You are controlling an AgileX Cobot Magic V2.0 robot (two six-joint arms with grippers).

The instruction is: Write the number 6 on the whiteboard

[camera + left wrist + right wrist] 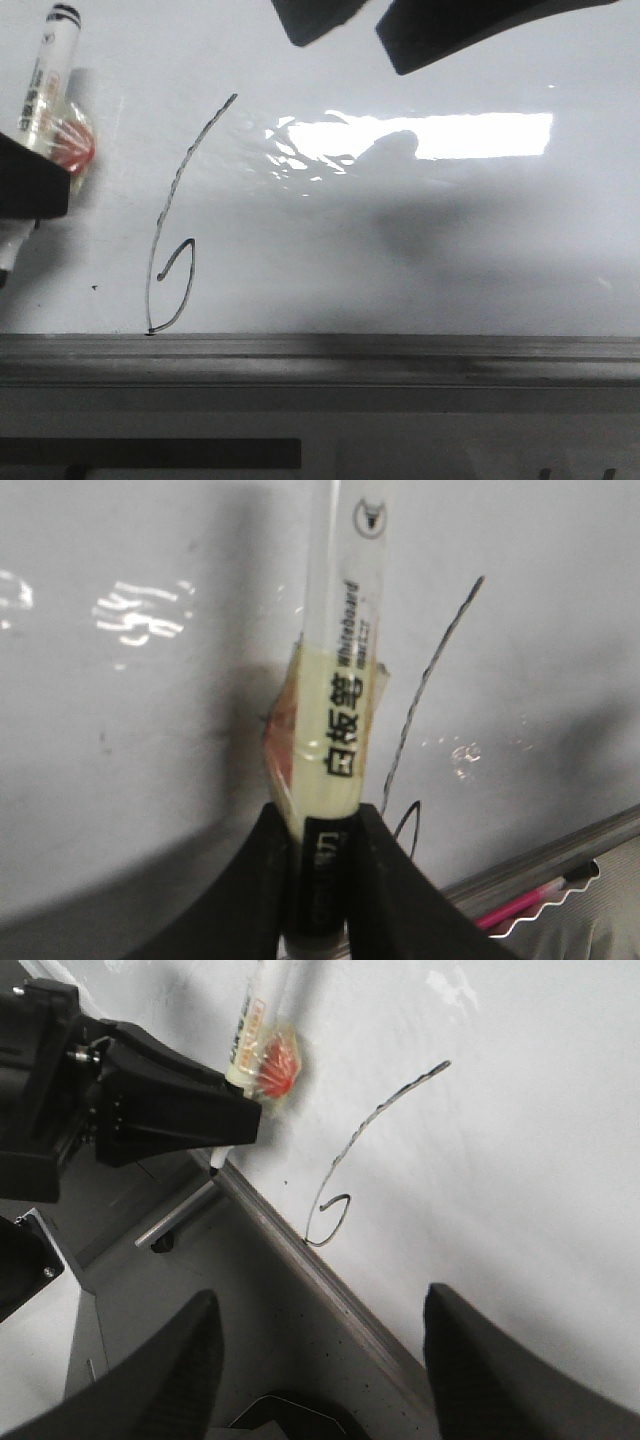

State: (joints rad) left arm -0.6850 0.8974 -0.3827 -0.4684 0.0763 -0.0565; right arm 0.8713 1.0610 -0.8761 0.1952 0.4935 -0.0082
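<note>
A: What's the left claw [318, 880] got?

B: A whiteboard marker [340, 680], white barrel w/ black print and a wrap of yellowish tape w/ a bit of red round the middle. Fingers [410, 900] are pinched tight on the barrel, one each side, no gap left. In the front view the left claw [25, 190] sits at the left edge of the whiteboard [450, 250], marker [45, 80] slanting up out of it w/ a black end on top.

A: Tip on the board?

B: Can't tell. Tip end's below the claw in the right wrist view, right by the grey rail [400, 350], but contact isn't clear.

A: And the 6?

B: The number 6 [172, 250] is drawn, thin black line, near the board's left side, just beside the marker. Long slanted stroke curving down, ending in a small narrow loop that reaches the rail along the board's near edge. Tiny black dot [94, 288] sits left of the loop.

A: Right claw?

B: Right claw [320, 1360] is wide open, holding nothing, fingers well apart. It's over the near edge, to the right of the 6, not touching it. Bright rectangular glare [430, 135] on the board towards the right.
</note>
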